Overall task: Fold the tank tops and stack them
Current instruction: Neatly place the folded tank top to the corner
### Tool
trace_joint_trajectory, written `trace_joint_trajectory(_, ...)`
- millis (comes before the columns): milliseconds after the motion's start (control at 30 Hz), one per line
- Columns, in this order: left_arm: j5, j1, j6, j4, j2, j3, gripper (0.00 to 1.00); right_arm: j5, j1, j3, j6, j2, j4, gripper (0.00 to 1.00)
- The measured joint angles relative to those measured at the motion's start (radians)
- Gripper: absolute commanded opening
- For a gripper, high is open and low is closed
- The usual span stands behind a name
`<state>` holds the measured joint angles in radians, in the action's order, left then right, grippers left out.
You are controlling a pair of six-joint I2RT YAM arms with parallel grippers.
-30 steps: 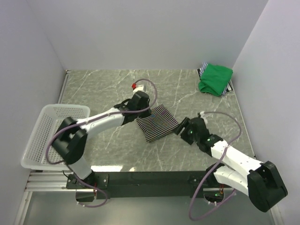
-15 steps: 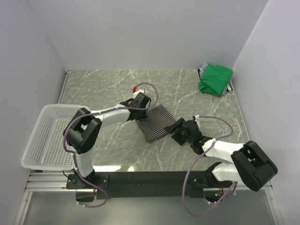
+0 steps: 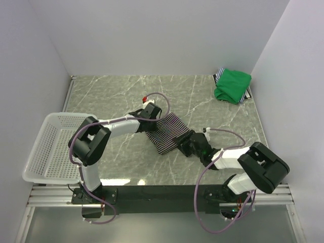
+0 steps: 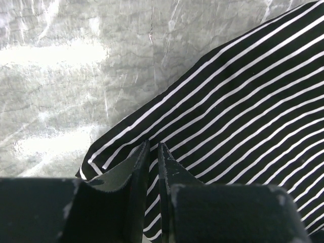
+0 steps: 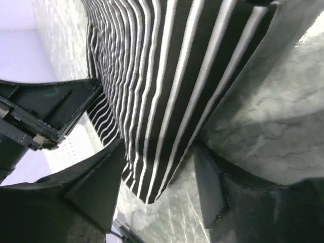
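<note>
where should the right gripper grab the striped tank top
By its near right edge, coming in low from the right: the striped tank top lies flat, that edge sits between the open fingers of the right gripper, and the left gripper pinches the opposite edge.

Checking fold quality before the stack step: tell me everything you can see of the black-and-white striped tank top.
The black-and-white striped tank top is thin, soft cloth with fine white lines on black. It is folded into a rough rectangle and lies turned diagonally on the grey marble-look table, near its middle. No straps show. The left gripper, jaws almost closed, seems to pinch its far-left edge. The right gripper, jaws open, straddles its near-right corner.
</note>
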<state>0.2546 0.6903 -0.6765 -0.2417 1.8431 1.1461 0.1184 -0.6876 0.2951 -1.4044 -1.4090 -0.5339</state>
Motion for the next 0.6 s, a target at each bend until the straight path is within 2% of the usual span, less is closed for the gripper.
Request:
trace_joint_trajectory(167, -0.026, -0.003, -0.005, 0.013, -0.002, -0.014, 0.19, 0.047, -0.002, 0.07, 0.032, -0.014, 0.114, 0.59)
trace_joint_trajectory(333, -0.077, -0.013, -0.014, 0.01, -0.04, -0.014, 0.21, 0.077, 0.001, 0.178, 0.095, -0.077, 0.214, 0.51)
trace_joint_trajectory(367, -0.086, -0.016, -0.016, 0.01, -0.052, -0.014, 0.21, 0.078, 0.002, 0.185, 0.103, -0.085, 0.219, 0.42)
trace_joint_trajectory(433, -0.109, -0.022, -0.016, 0.008, -0.076, -0.013, 0.21, 0.076, 0.009, 0.196, 0.123, -0.108, 0.219, 0.29)
trace_joint_trajectory(533, -0.142, -0.03, -0.016, 0.008, -0.102, -0.011, 0.2, 0.073, 0.019, 0.214, 0.146, -0.142, 0.212, 0.03)
trace_joint_trajectory(600, -0.158, -0.035, -0.016, 0.0, -0.111, -0.005, 0.21, 0.072, 0.026, 0.238, 0.173, -0.154, 0.23, 0.0)
